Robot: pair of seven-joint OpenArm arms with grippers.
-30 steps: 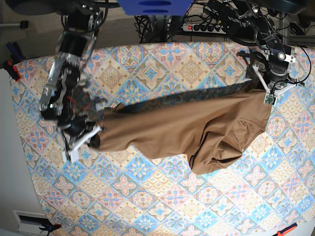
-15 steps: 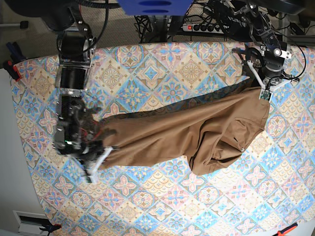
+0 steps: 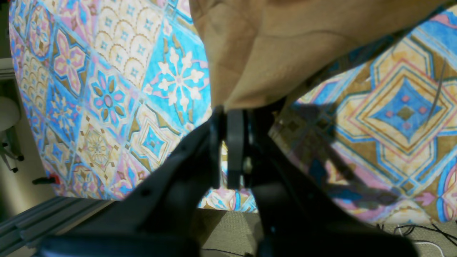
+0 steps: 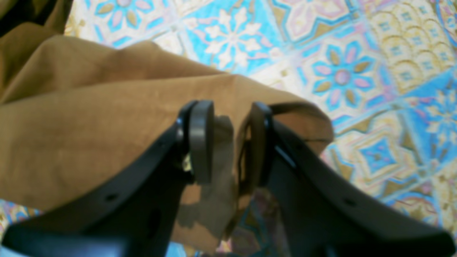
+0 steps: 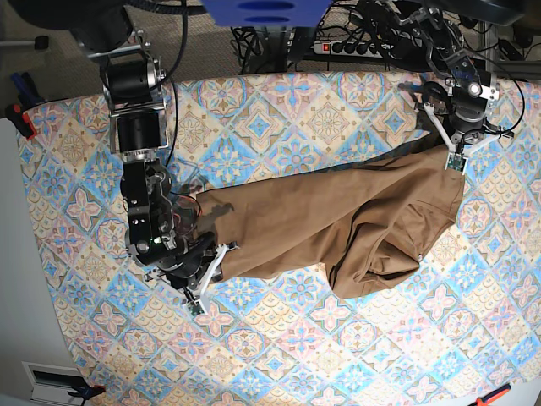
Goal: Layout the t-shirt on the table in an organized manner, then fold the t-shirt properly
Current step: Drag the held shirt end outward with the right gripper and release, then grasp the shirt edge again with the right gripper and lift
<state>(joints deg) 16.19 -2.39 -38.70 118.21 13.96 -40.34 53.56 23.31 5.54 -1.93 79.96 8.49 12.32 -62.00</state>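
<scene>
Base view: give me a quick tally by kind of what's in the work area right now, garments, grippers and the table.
Garments: 1, the t-shirt, tan-brown
Grippers: 2, the left gripper shut on the t-shirt's edge, the right gripper open at its other end
Tables: 1, the table under a patterned cloth
Total: 4

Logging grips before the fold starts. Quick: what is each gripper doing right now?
Left gripper: shut on an edge of the t-shirt.
Right gripper: jaws parted, shirt fabric between them, not pinched.
</scene>
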